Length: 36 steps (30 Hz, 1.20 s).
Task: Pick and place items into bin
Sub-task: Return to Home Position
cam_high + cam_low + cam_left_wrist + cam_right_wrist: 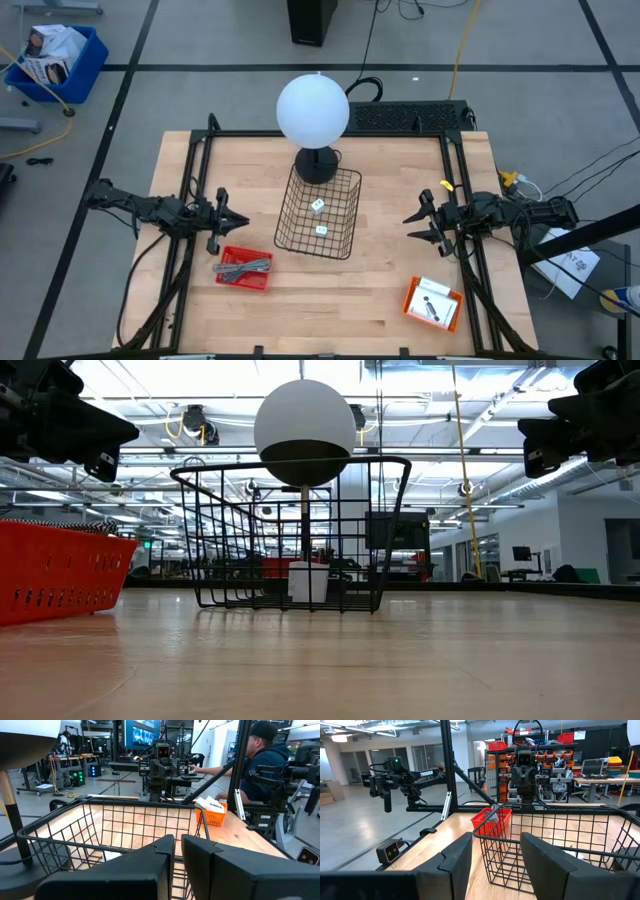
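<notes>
A black wire bin (318,212) stands mid-table on its base. Two tiny white blocks (317,205) (321,230) lie on its floor; one block (307,582) shows in the low view. The grey and teal slim pieces (243,267) lie in a red tray (243,268). The white packets (432,303) with black print lie in an orange tray (433,302). My left gripper (240,220) hovers left of the bin, with only a slit between its fingers (177,845). My right gripper (413,226) hovers right of the bin, open (495,850). Both point at the bin and hold nothing.
A lamp with a white globe (313,108) stands on its black base (316,165) just behind the bin's far wall. A black frame (455,140) runs along the table's sides. A person (260,765) sits beyond the right edge. Bare wood lies near the front edge (330,300).
</notes>
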Each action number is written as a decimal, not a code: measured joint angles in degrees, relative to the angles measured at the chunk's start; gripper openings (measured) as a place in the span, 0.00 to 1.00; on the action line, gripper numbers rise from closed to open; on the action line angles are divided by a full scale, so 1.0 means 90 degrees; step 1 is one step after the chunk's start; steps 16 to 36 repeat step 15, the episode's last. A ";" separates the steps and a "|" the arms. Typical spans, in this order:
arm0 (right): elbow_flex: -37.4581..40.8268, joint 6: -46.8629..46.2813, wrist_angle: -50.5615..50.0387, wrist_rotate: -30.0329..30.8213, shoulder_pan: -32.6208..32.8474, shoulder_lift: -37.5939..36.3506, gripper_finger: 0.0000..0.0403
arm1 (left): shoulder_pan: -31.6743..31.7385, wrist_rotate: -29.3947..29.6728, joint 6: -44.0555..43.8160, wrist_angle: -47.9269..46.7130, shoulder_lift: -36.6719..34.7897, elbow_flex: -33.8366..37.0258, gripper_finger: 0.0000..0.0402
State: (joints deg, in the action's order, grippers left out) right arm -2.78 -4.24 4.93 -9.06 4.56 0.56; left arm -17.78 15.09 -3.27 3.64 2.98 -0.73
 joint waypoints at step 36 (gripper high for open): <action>0.0000 0.0001 0.0000 0.0000 -0.0001 0.0000 0.40 | 0.0001 0.0002 0.0000 0.0000 0.0001 0.0000 0.10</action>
